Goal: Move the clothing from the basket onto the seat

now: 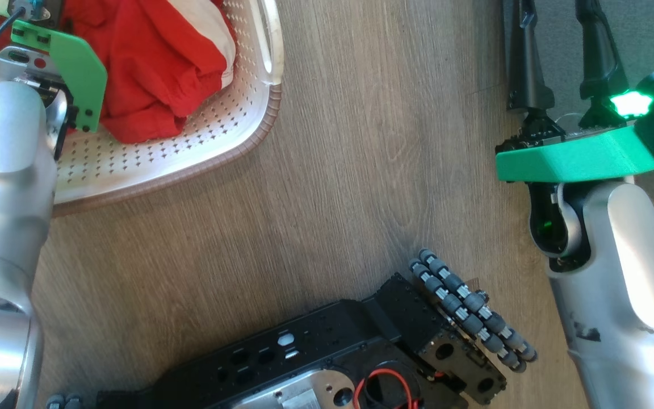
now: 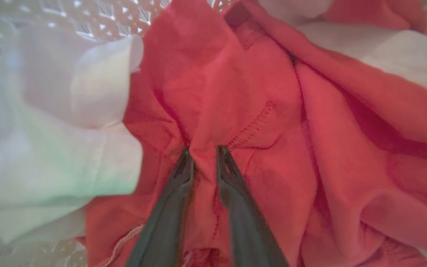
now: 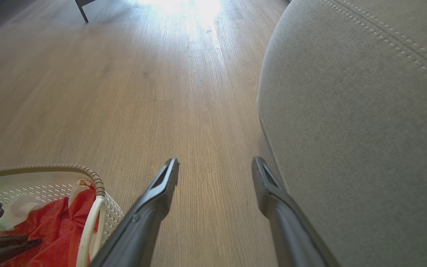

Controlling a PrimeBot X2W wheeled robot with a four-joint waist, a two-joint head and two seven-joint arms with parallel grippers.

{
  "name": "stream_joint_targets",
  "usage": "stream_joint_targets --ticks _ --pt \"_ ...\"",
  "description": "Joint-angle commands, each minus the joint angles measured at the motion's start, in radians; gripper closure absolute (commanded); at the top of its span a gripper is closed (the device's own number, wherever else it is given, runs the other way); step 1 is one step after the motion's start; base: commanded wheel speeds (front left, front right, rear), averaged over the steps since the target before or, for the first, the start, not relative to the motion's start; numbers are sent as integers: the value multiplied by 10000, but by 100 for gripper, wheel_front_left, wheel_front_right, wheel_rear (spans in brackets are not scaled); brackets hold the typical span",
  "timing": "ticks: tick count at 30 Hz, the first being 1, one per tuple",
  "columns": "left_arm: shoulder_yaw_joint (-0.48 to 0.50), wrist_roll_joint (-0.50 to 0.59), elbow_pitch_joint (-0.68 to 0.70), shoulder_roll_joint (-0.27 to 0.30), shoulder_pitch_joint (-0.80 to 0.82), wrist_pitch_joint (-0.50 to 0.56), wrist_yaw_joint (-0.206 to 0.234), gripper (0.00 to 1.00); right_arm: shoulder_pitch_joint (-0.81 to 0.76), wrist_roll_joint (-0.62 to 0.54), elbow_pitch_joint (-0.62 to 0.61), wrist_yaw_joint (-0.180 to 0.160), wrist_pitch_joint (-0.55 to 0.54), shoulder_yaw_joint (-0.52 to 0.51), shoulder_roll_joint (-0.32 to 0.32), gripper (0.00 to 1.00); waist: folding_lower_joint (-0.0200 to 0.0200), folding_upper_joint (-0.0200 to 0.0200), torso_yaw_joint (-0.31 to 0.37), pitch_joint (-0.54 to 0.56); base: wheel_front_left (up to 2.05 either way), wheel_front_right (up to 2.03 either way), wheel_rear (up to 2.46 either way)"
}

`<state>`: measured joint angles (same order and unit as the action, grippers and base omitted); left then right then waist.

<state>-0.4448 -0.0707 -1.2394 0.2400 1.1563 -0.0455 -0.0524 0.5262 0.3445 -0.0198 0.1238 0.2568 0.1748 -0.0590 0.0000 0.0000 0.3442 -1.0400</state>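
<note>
Since clothing (image 2: 272,111) looks soft, light, floppy, you take thick seam fold; left gripper (image 2: 203,151) fingers pinch red ridge in basket (image 1: 225,136). Right gripper (image 3: 215,165) fingers spread, empty.

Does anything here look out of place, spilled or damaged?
Nothing stands out. The clothing lies crumpled inside the basket, as loose laundry does, and the left end effector pinches a red fold of it.

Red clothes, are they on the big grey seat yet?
No, the red clothes lie inside the white basket on the floor, apart from the grey seat.
</note>
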Motion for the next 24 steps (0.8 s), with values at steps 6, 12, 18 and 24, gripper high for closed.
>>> stream_joint_targets --ticks 6,12,18,24 --pt "-48 -13 -29 261 -2 -165 -113 100 -472 134 -278 69 49 54 80 0 0 0 -35 13 0 0 0" --pt "4 -357 57 -87 -92 -845 -309 100 -495 90 -206 69 49 -135 84 0 0 0 -320 443 0 0 0" --pt "102 -729 212 -382 -555 -1654 -450 100 -708 -14 -105 69 49 -474 -22 0 0 0 -818 1376 0 0 0" --pt "477 -1296 571 -521 -1144 -2046 -522 100 -1000 -174 71 69 49 -622 -393 0 0 0 -1261 2540 0 0 0"
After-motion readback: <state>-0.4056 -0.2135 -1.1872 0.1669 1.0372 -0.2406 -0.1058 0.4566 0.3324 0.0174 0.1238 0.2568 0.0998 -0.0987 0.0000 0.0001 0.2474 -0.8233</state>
